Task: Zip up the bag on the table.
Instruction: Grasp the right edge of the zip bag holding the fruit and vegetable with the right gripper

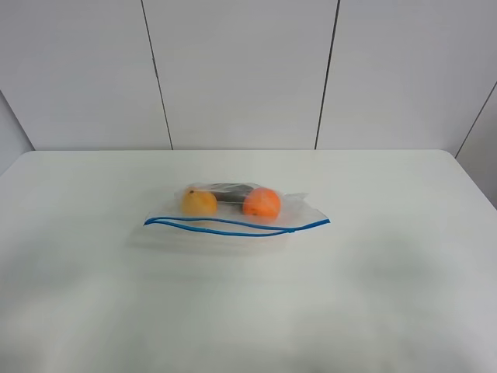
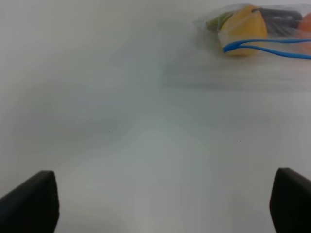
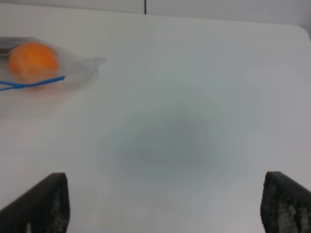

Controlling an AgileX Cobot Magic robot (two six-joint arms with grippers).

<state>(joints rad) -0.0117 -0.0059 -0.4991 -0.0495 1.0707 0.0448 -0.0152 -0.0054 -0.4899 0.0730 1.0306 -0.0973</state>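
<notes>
The clear bag (image 1: 293, 211) lies flat near the middle of the white table (image 1: 388, 295). Its blue zipper strip (image 1: 233, 226) runs along the near edge, and its two lines stand apart in the middle. Inside are a yellow-orange fruit (image 1: 199, 203), an orange fruit (image 1: 262, 203) and a dark object (image 1: 229, 190). Neither gripper shows in the exterior high view. My left gripper (image 2: 163, 206) is open and empty, well short of the bag (image 2: 214, 19). My right gripper (image 3: 164, 206) is open and empty, also apart from the bag (image 3: 80, 68).
A white panelled wall (image 1: 241, 70) stands behind the table's far edge. The table's rounded far right corner (image 3: 301, 31) shows in the right wrist view. Bare tabletop surrounds the bag on all sides.
</notes>
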